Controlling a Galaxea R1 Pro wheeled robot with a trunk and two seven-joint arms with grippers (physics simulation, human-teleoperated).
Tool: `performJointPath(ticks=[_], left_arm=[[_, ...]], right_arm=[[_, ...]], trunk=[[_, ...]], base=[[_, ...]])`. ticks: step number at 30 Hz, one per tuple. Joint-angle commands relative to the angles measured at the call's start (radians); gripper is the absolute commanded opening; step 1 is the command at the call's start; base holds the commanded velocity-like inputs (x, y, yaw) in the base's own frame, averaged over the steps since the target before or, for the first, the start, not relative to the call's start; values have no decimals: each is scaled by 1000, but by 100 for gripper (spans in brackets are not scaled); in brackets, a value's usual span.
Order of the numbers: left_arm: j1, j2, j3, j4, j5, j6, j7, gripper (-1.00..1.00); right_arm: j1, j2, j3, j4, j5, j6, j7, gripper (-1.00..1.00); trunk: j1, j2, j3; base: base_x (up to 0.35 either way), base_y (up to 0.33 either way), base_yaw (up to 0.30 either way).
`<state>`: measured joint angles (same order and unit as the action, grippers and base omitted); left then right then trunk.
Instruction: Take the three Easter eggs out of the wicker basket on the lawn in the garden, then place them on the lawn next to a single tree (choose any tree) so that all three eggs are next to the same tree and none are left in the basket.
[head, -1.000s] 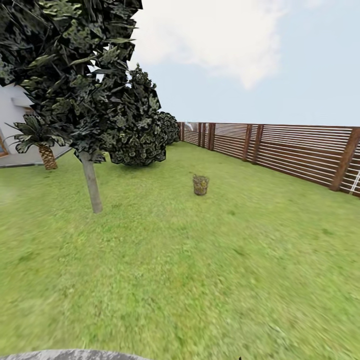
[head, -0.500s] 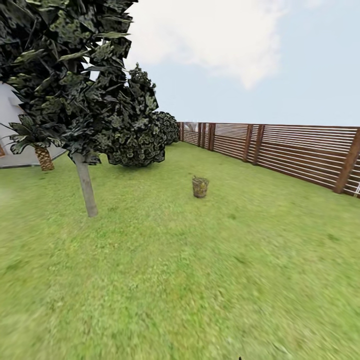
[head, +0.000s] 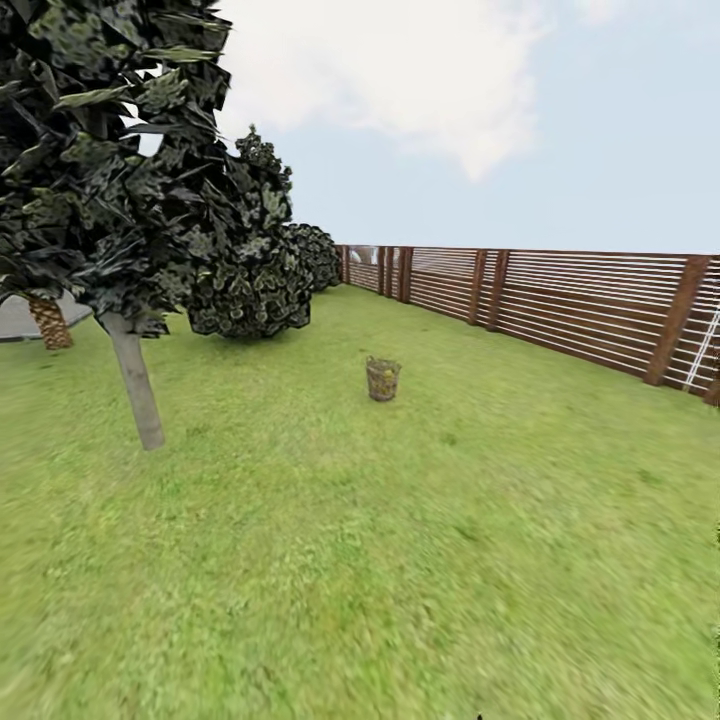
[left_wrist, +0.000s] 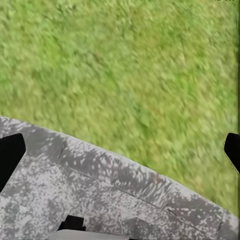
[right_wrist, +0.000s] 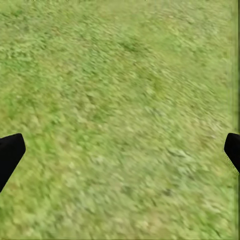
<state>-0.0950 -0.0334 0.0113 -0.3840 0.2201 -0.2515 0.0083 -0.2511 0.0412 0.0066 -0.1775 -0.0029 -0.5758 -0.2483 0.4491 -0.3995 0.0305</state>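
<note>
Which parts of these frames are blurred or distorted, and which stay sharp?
Head view: the near lawn smears, the basket is small and soft, and the fence stays crisp. Left wrist view: grass is blurred, paving speckled. Right wrist view: grass is streaked with blur.

Open lawn (head: 400, 560) up to wicker basket (head: 382, 379), tree (head: 135, 385) well left

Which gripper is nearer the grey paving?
Left. The left gripper hangs over the edge of the grey paving; the right gripper hangs over lawn.

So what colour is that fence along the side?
Reddish-brown wooden slats on the fence, clearest in the head view.
</note>
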Motion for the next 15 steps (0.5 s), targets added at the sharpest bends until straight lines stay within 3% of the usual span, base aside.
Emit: performJointPath(ticks=[1, 15], left_arm=[[0, 0, 1, 0, 2, -3, 1, 100], [0, -1, 1, 0, 2, -3, 1, 100]], right_arm=[[-1, 0, 1, 1, -1, -3, -3, 100], [-1, 0, 0, 1, -1, -3, -3, 100]], trunk=[[1, -1, 0], [1, -1, 0]], base=[[329, -113, -99], [327, -132, -10]])
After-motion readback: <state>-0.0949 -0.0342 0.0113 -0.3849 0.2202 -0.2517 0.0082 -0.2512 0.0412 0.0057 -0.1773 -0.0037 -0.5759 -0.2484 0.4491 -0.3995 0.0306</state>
